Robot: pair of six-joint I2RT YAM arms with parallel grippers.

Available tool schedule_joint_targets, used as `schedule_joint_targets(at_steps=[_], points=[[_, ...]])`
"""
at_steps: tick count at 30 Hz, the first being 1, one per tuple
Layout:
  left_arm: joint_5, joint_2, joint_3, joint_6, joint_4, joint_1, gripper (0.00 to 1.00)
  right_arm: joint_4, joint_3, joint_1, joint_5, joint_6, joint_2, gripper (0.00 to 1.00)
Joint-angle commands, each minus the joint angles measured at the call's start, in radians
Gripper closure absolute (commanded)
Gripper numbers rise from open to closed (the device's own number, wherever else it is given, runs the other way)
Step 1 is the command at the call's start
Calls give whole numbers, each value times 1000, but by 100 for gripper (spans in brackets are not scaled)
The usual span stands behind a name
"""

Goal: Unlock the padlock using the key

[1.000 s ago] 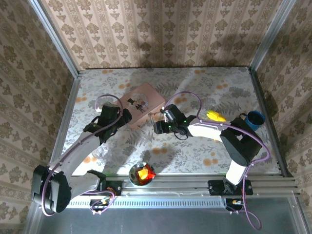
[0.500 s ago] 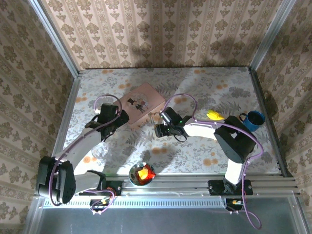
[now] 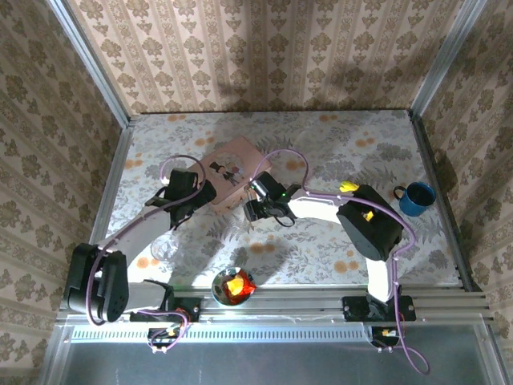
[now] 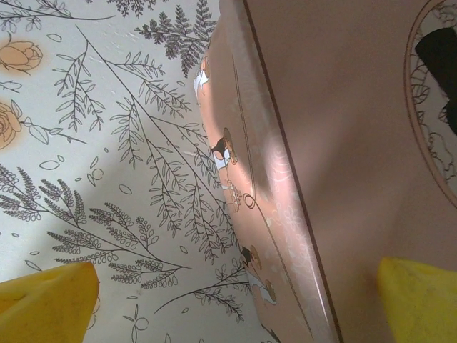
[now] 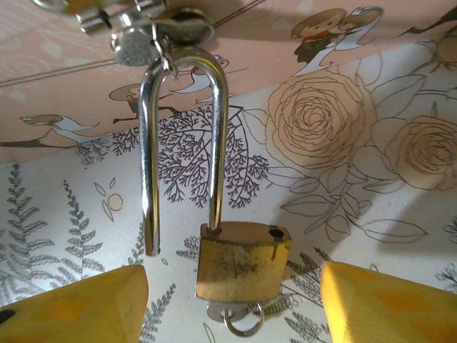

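Floral bench [image 3: 361,136] is carrying pink box [image 3: 232,168]. L gripper [image 4: 232,304] is hovering, jaws spread wide astride box edge. R gripper [image 5: 230,304] is holding jaws spread either side of padlock [image 5: 243,261], not touching; padlock's shackle is hooking thru box hasp, one leg sitting free, key [image 5: 235,319] sticking in its underside

Lab test cell: wallpapered panels [image 3: 264,56], aluminium frame [image 3: 90,60], floral tabletop [image 3: 361,136]
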Motion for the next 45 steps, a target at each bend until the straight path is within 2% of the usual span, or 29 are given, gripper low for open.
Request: schedule_joint_targets(at_steps=[1,12,16,27,35,45], points=[[14,26,23,30,12,8,0,-49,31,5,30,-33,27,35],[23,59,25,24,24,9,0,-87,36,12,58,-50,78,44],[31,61,24,16,30,8,0,-83,15,16,55,-46,78,51],[34,61,-6,-23,38,-38,0,-30,-27,15,34,-6,47,85],[19,60,-4,-30,40,-61,0,11,-63,9,32,29,-2,91],[-6,69,-1,-30,48,-79,0,46,-73,9,14,143,-43,95]])
